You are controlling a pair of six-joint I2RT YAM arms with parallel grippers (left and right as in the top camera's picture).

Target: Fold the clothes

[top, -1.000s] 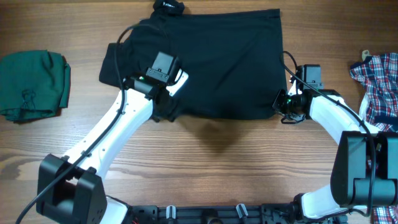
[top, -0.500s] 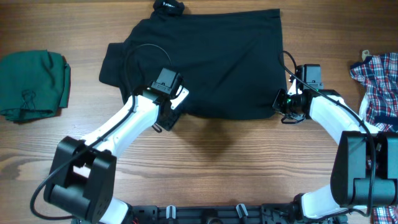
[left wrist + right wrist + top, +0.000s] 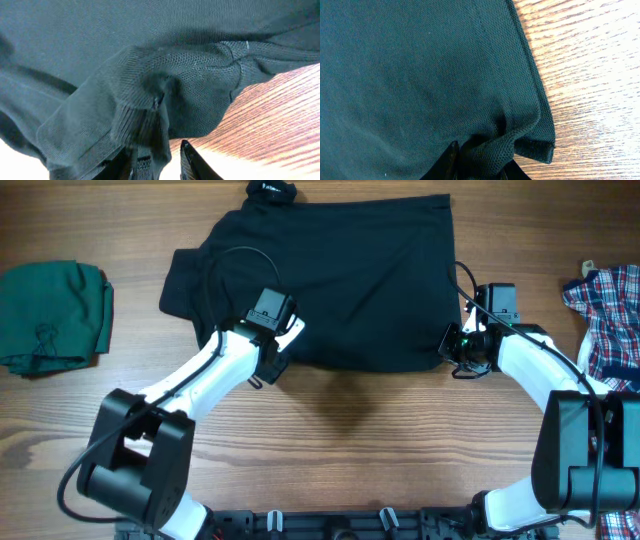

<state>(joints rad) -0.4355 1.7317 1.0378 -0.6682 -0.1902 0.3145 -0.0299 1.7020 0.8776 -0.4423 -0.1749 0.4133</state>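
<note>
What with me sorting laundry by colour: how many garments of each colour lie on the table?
Black shirt: 1
Dark green garment: 1
Red-white-blue plaid shirt: 1
Total: 3

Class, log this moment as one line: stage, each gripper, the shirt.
stage: pre-fold grip | black shirt: spread on table | left gripper: closing on its near edge | right gripper: shut on its near corner

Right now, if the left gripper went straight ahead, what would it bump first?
The black shirt: a bunched fold of it sits right ahead, between the fingers of the left gripper.
</note>
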